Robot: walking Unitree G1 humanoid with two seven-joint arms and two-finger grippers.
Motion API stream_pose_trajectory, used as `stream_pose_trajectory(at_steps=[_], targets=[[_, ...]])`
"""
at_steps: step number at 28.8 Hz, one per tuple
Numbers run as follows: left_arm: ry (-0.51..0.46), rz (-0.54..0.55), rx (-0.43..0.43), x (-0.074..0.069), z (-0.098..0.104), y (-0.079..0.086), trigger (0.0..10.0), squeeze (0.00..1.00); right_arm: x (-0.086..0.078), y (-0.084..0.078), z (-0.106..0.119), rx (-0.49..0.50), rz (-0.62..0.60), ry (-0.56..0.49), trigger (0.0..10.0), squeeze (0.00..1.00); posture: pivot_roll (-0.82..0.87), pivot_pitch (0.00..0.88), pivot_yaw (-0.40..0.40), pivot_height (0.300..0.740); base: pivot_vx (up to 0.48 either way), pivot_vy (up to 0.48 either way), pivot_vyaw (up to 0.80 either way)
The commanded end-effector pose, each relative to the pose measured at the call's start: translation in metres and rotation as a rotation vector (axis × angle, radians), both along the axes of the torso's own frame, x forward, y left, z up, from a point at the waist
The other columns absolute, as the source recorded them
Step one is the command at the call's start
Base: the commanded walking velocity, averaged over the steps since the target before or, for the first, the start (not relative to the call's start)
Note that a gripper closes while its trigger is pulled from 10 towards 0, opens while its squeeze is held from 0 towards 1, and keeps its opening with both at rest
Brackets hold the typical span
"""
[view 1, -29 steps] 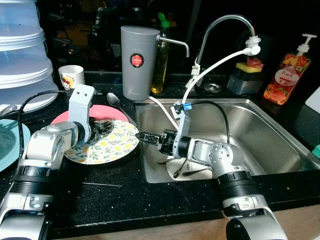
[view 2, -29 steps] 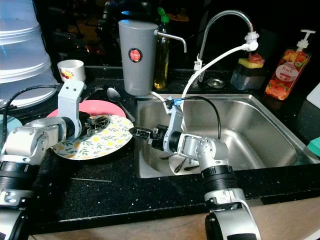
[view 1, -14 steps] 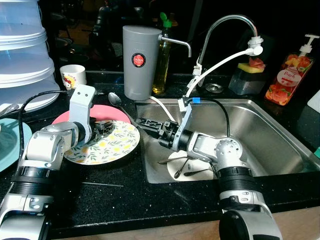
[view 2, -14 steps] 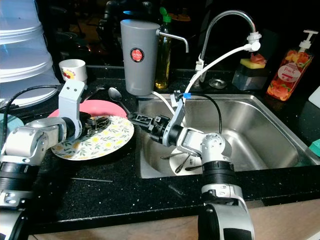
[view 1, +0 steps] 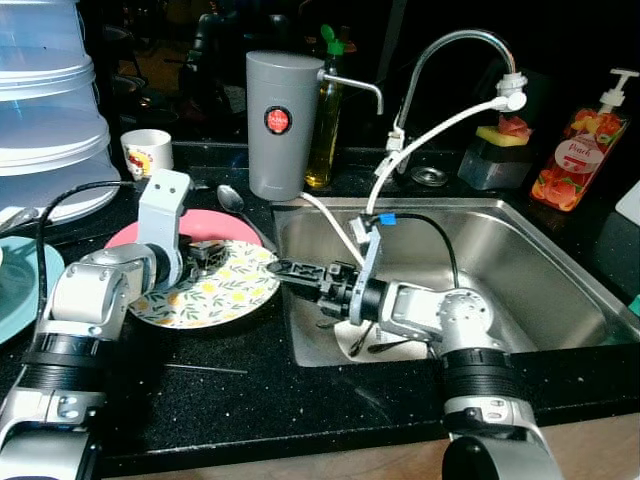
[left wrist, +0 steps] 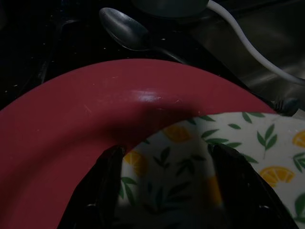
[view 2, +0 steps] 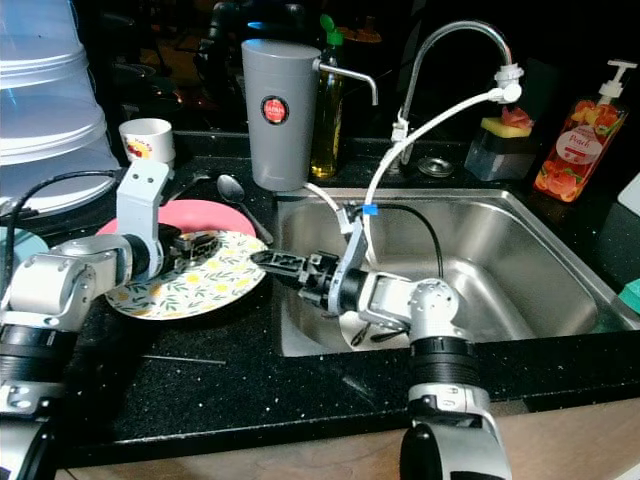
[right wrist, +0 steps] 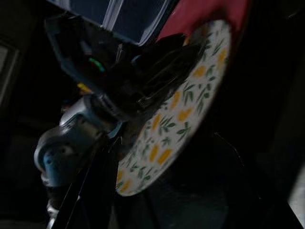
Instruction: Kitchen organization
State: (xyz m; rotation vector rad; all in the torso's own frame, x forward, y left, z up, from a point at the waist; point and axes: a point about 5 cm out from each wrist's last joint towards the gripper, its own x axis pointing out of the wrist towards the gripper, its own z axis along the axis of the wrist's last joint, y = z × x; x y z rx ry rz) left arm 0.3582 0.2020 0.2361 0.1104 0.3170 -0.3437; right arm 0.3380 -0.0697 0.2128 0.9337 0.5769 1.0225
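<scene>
Across the black worktop (view 1: 230, 370) the steel sink (view 1: 520, 270) filled the right half, w/ a white plate (view 1: 395, 345) and some cutlery low at its front-left corner. Along the back edge stood a grey dispenser (view 1: 283, 125), an oil bottle (view 1: 322, 120), the tap (view 1: 450, 45) w/ white hose, a sponge holder (view 1: 495, 155) and a soap pump bottle (view 1: 575, 155). Clear stacked lids (view 1: 45, 110) sat at the left edge, a small cup (view 1: 145, 152) just to the right of them.

Between lids and sink lay a pink plate (view 1: 190, 225) w/ a lemon-print plate (view 1: 215, 290) on top, overlapping it toward the sink; a spoon (view 1: 232, 200) lay just behind on the worktop.

Left claw (left wrist: 164, 162) rested at the lemon-print plate's back rim, fingers spread either side of the rim, nothing clearly gripped. Right claw (view 1: 290, 268) reached from over the sink's left edge to that plate's sink-side rim, fingers apart, holding nothing.
</scene>
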Motion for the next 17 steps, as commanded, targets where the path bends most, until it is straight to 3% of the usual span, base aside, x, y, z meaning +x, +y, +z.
stream_pose_trajectory(at_steps=[1, 12, 13, 16, 17], targets=[[0.044, 0.006, 0.017, -0.002, -0.01, 0.003, 10.0, 0.0, -0.002, 0.0, 0.005, 0.011, 0.012, -0.01, 10.0, 0.0, 0.06, 0.021, -0.081, 0.74, 0.0, 0.0, 0.0], [0.045, 0.007, 0.027, -0.001, -0.01, 0.003, 10.0, 0.0, -0.017, 0.022, 0.004, 0.018, 0.122, 0.011, 10.0, 0.0, 0.06, 0.024, -0.079, 0.74, 0.0, 0.0, 0.0], [0.046, 0.007, 0.027, -0.001, -0.01, 0.003, 10.0, 0.0, -0.019, 0.024, 0.004, 0.019, 0.132, 0.013, 9.0, 0.0, 0.06, 0.024, -0.079, 0.74, 0.0, 0.0, 0.0], [0.046, 0.007, 0.026, -0.001, -0.01, 0.003, 10.0, 0.0, -0.02, 0.026, 0.004, 0.019, 0.137, 0.016, 9.0, 0.0, 0.06, 0.024, -0.079, 0.74, 0.0, 0.0, 0.0], [0.046, 0.007, 0.027, -0.001, -0.01, 0.003, 10.0, 0.0, -0.02, 0.027, 0.004, 0.02, 0.14, 0.017, 1.3, 0.0, 0.06, 0.023, -0.08, 0.74, 0.0, 0.0, 0.0]])
